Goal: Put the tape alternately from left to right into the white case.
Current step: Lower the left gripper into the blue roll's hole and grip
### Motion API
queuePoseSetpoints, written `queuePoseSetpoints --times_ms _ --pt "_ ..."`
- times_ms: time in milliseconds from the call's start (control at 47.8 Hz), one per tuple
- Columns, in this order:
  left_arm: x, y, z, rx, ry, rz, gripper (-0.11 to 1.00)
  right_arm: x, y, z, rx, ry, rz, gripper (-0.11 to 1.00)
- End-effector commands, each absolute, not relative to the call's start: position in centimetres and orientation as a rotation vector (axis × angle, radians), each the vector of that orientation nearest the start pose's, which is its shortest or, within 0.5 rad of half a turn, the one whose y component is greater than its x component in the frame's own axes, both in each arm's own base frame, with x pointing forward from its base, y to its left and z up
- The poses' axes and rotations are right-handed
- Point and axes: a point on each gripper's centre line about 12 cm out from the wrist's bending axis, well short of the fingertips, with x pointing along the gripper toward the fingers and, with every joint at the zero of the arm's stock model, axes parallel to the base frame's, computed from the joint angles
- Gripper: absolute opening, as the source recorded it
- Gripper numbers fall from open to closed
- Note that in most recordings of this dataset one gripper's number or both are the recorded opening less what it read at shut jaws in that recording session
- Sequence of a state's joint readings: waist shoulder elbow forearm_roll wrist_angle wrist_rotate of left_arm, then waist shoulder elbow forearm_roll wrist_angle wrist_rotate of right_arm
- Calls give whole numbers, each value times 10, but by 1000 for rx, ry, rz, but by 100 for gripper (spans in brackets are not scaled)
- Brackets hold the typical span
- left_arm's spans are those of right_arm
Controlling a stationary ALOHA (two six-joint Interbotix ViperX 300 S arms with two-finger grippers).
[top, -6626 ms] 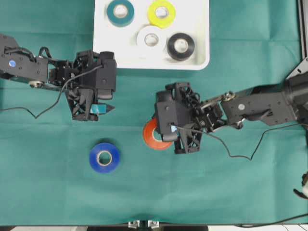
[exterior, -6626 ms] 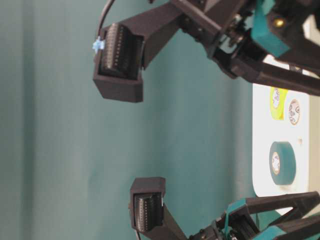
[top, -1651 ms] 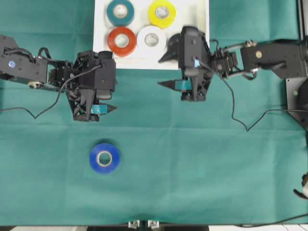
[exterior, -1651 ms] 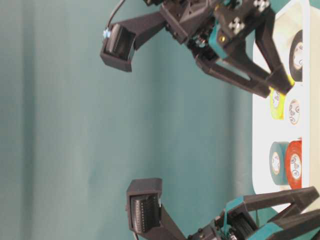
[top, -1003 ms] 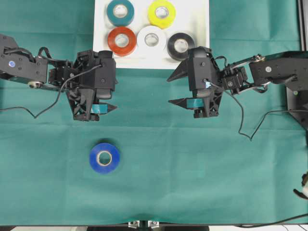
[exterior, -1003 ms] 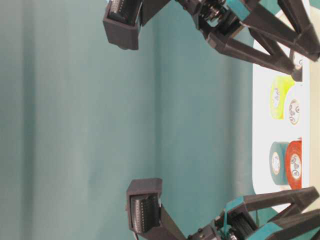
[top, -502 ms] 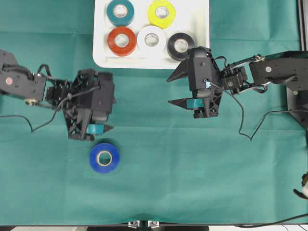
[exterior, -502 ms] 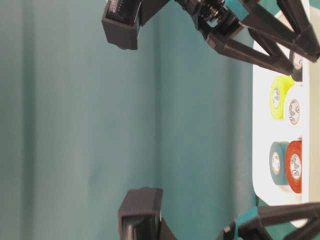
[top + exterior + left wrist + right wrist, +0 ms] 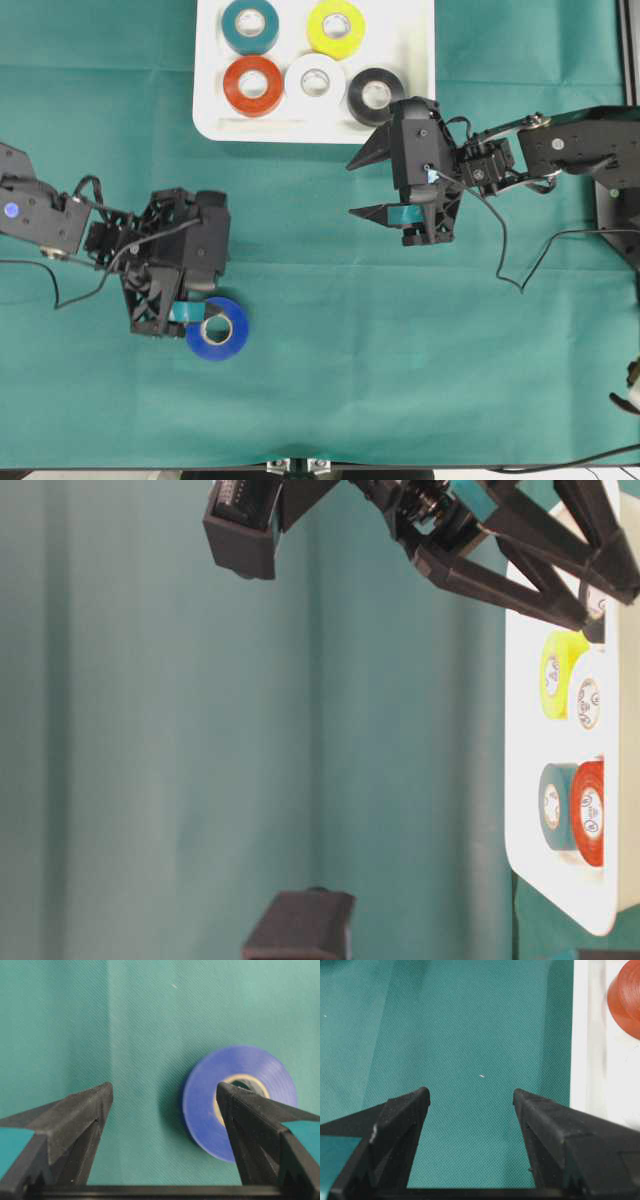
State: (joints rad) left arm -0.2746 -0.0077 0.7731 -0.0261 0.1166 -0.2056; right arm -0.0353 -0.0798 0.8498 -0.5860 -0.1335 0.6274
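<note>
The white case (image 9: 300,132) at the top holds the teal (image 9: 250,25), yellow (image 9: 336,28), orange-red (image 9: 253,85), white (image 9: 315,82) and black (image 9: 376,95) tape rolls. A blue roll (image 9: 217,328) lies flat on the green cloth at lower left. My left gripper (image 9: 205,290) hangs open over it. In the left wrist view one finger (image 9: 250,1125) covers the roll's (image 9: 205,1105) core and the other stands over bare cloth; the gripper (image 9: 164,1089) holds nothing. My right gripper (image 9: 362,186) is open and empty just below the case, over cloth (image 9: 470,1094).
The case's rim (image 9: 580,1035) and the orange-red roll (image 9: 625,1000) show at the right edge of the right wrist view. Green cloth covers the whole table. Black cables trail from both arms. A dark frame stands at the right edge (image 9: 615,200).
My left arm has moved down from beside the case to the blue roll, jaws still open. The right arm has stayed put over the last second, after it left the orange-red roll in the case.
</note>
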Motion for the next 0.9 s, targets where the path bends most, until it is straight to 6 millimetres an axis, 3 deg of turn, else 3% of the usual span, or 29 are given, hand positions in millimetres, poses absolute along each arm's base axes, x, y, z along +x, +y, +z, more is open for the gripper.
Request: queuePoseSetpoints --times_ms 0,627,878 --pt "333 -103 128 -88 899 -177 85 346 -2 159 77 625 30 76" --pt "346 -115 99 -66 971 -184 85 347 -2 158 77 628 30 76" --pt "347 -115 97 -65 978 -183 81 347 -2 158 77 628 30 76"
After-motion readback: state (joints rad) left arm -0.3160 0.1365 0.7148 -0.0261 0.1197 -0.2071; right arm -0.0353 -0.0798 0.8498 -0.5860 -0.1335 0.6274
